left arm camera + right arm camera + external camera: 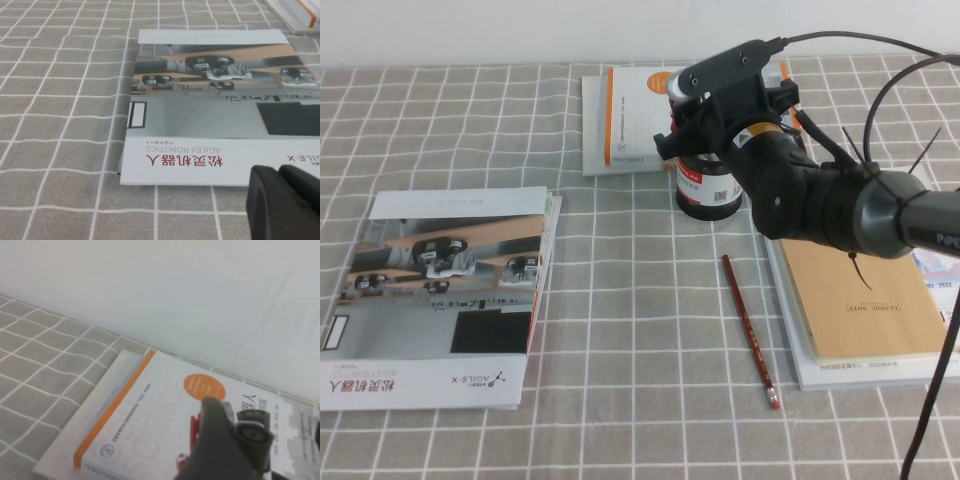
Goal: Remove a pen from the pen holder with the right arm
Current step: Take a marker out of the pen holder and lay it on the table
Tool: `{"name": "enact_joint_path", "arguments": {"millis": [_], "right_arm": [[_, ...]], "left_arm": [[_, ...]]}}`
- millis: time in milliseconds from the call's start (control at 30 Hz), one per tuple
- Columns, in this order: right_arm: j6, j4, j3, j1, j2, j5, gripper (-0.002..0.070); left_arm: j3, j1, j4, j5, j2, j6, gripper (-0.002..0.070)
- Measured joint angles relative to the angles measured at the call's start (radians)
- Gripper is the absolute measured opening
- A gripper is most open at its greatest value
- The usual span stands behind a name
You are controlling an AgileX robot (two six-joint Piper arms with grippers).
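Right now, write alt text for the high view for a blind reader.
The right gripper hangs, jaws open, over a black pen holder on a grey checked tablecloth; the left gripper is outside this view. A red pencil lies between a brochure and a tan notebook.
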Motion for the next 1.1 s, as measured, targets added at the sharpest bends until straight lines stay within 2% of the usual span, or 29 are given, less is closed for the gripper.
{"name": "enact_joint_path", "arguments": {"millis": [733, 1100], "right_arm": [[0.002, 0.000, -0.034, 0.000, 0.039, 0.036, 0.0357], [0.002, 0.000, -0.034, 0.000, 0.040, 0.044, 0.0226]], "left_arm": [[0.000, 0.000, 0.000, 0.000, 0.000, 0.000, -0.0003], [0.000, 0.000, 0.000, 0.000, 0.000, 0.000, -0.0003]]}}
